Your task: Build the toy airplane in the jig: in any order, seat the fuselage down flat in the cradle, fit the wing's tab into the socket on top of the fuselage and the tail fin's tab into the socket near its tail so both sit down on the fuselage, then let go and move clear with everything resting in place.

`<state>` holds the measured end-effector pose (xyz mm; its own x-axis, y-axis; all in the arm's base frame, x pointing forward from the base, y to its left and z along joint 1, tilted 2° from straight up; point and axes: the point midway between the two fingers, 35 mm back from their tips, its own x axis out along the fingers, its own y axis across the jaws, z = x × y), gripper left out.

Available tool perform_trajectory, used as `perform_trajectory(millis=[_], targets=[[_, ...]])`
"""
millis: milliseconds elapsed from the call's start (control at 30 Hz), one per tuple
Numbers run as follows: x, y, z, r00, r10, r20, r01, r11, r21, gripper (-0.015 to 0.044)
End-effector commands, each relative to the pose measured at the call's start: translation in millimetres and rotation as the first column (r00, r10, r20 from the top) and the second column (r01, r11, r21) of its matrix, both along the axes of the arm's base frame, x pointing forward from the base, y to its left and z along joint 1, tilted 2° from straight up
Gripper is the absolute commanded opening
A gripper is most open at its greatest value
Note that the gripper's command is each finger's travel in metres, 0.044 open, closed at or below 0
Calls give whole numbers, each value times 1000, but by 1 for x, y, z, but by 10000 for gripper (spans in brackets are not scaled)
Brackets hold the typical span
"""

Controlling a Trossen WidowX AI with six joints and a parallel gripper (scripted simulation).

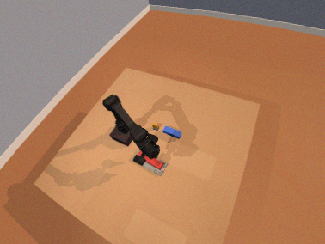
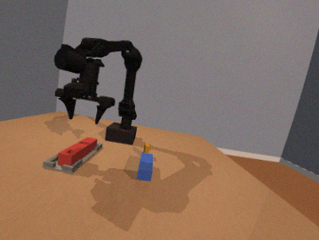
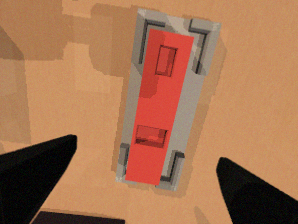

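Observation:
The red fuselage (image 1: 154, 161) (image 2: 78, 150) (image 3: 162, 107) lies lengthwise in the grey cradle (image 1: 161, 173) (image 2: 67, 170) (image 3: 187, 107), between its corner walls, with both top sockets empty. In the wrist view it lies nearer the cradle's left side, with a wider grey strip on its right; I cannot tell whether it sits fully flat. The blue wing (image 1: 172, 131) (image 2: 145, 166) lies on the table apart from the cradle. The small orange tail fin (image 1: 155, 125) (image 2: 147, 148) stands near the wing. My gripper (image 2: 84, 121) (image 3: 147, 152) is open and empty, above the fuselage.
The arm's dark base (image 1: 122, 135) (image 2: 121, 133) stands on the table (image 1: 193, 193) (image 2: 202, 207), behind the cradle in the exterior view. The wing and fin lie to the right of the cradle there. Grey walls stand beyond the table.

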<state>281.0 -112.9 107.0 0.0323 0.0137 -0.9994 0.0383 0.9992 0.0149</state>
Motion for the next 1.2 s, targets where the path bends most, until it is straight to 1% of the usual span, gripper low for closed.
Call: perform_trajectory(millis=[0, 233, 400, 467, 667, 700, 800, 1000, 1167], targets=[[20, 37, -2, 1000, 18, -1, -18, 1000, 5, 440], [47, 141, -7, 1000, 18, 2, -18, 1000, 15, 440], [44, 222, -12, 1000, 18, 1, -18, 1000, 24, 440], [40, 243, -13, 1000, 18, 1, -18, 999, 26, 440], [40, 245, -13, 1000, 18, 1, -18, 999, 27, 440], [40, 245, -16, 1000, 18, 1, -18, 999, 27, 440], [41, 247, -45, 1000, 18, 1, -18, 999, 27, 440], [41, 247, -49, 1000, 18, 1, -18, 999, 27, 440], [41, 247, -63, 1000, 18, 1, -18, 999, 27, 440]])
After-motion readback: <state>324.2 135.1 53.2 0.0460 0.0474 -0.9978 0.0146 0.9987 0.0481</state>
